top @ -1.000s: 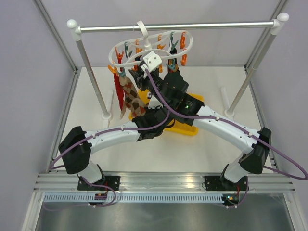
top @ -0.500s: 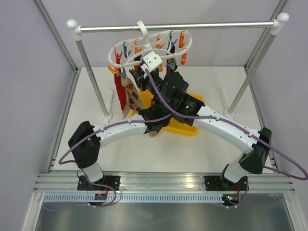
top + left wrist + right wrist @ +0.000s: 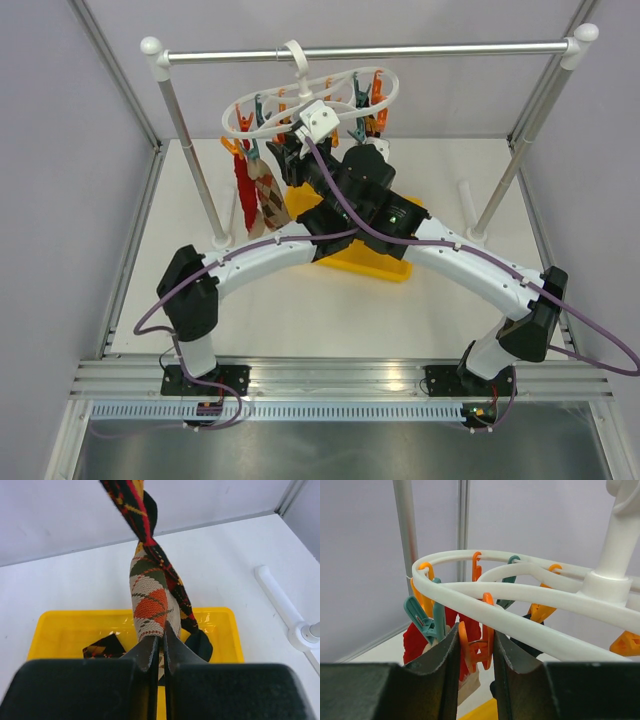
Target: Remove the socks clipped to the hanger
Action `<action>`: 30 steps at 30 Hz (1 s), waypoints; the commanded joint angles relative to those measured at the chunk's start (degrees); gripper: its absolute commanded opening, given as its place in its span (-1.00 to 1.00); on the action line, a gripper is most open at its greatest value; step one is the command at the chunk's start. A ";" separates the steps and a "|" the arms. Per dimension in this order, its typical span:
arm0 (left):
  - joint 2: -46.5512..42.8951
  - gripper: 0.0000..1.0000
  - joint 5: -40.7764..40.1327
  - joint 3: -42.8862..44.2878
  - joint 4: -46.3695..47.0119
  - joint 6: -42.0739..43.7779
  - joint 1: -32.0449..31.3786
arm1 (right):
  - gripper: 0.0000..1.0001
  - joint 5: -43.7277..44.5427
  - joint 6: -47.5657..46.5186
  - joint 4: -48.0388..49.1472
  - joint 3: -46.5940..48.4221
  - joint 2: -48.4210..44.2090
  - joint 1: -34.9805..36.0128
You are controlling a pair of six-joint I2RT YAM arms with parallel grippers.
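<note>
The white oval hanger [image 3: 310,100] hangs by its hook from the silver rail. In the left wrist view my left gripper [image 3: 161,632] is shut on the lower end of a beige, orange and green argyle sock [image 3: 149,597] that hangs above the yellow tray [image 3: 65,630]. A dark red and yellow sock [image 3: 131,502] hangs twisted against it. My right gripper [image 3: 475,640] is shut on an orange peg [image 3: 479,647] under the hanger ring [image 3: 520,612]. A red sock [image 3: 244,195] and an argyle sock [image 3: 268,200] hang at the hanger's left side.
A dark patterned sock [image 3: 102,647] lies in the tray. The rail's slanted legs [image 3: 190,150] and white feet [image 3: 300,630] stand to both sides. A teal peg [image 3: 425,622] sits just left of my right fingers. Both arms cross above the yellow tray [image 3: 375,265].
My left arm has swung back and to the right with the sock, ending under the right arm. The hanger has tilted and shifted a little; the hanging socks moved left.
</note>
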 commanded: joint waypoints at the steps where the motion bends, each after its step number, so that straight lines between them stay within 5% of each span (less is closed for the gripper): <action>1: 2.13 -0.95 2.72 2.67 3.92 4.82 0.50 | -0.97 -0.60 0.80 -0.23 2.27 -1.05 0.05; 10: 7.22 -0.75 6.41 -0.93 0.23 -3.17 1.82 | -0.96 -0.51 1.07 -0.50 2.27 -0.26 -0.13; 18: 8.99 -0.81 8.86 -7.43 -4.26 -13.19 3.93 | -0.96 -0.16 0.98 -0.67 2.10 0.09 -0.13; 20: 9.95 -0.63 9.49 -7.79 -4.78 -13.55 3.93 | -0.96 -0.25 1.07 -0.76 2.10 0.18 -0.13; 30: 11.36 -0.39 10.63 -9.98 -7.33 -16.45 4.02 | -0.95 0.19 0.89 -1.20 2.18 0.27 -0.04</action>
